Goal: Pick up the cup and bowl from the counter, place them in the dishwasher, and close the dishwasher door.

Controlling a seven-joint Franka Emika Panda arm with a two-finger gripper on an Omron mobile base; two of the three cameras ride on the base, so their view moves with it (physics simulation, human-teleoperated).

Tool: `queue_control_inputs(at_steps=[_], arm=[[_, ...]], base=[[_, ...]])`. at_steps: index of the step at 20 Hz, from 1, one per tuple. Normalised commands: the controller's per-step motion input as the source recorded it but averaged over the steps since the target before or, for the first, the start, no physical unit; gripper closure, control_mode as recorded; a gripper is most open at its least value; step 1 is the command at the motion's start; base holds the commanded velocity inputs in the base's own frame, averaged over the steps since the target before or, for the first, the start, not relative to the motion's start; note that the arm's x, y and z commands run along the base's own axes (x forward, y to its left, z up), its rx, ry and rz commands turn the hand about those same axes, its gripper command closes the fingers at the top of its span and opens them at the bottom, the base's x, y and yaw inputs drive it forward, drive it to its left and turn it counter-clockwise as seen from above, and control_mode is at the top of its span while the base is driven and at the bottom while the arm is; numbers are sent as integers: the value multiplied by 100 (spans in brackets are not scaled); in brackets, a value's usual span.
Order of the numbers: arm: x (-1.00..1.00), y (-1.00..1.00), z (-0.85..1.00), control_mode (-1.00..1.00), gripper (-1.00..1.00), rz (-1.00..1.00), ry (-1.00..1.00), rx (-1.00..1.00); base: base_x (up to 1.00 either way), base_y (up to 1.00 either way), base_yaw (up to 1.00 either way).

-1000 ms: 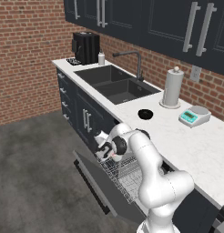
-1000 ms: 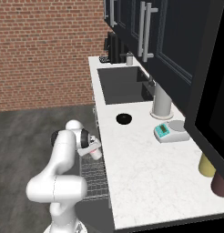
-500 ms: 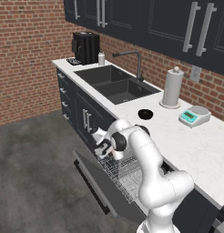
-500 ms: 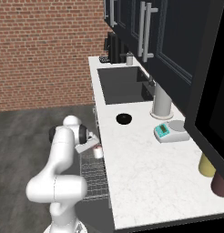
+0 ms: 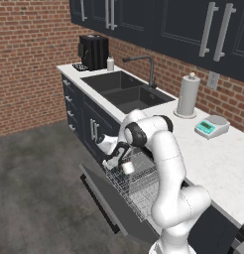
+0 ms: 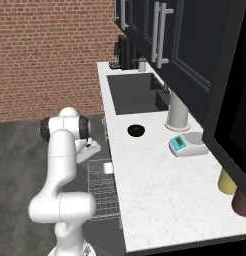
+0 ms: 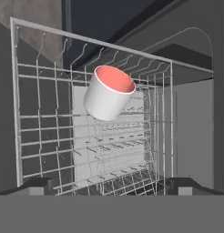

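With my gripper (image 5: 119, 155) spread apart, the cup (image 7: 108, 92) sat in the dishwasher's rack (image 7: 50, 136); the bowl (image 6: 136, 131), at its one o'clock, waited on the counter (image 6: 160, 185).

Matt white-grey outside on the cup (image 7: 108, 93), smooth, with a flat pinkish-red lining. Thin silvery metal wire all through the rack (image 7: 93, 145), lightly shiny. Dull dark panel on the dishwasher door (image 5: 110, 201), no gloss. Polished pale stone with faint marbling across the bench (image 6: 160, 190). Black, smooth-looking bowl (image 6: 136, 131). Rough red brick on the wall (image 5: 30, 59). Glossy white shell on the arm (image 5: 166, 163).
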Motion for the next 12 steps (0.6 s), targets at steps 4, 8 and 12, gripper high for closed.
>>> queue_control_inputs(at_steps=[4,8,12], arm=[[-51,4,100,-100,-100,1,-10,4],[-30,0,100,-100,-100,0,-8,6],[-16,0,100,-100,-100,0,-1,6]], base=[[0,0,0],[0,0,0],[0,0,0]])
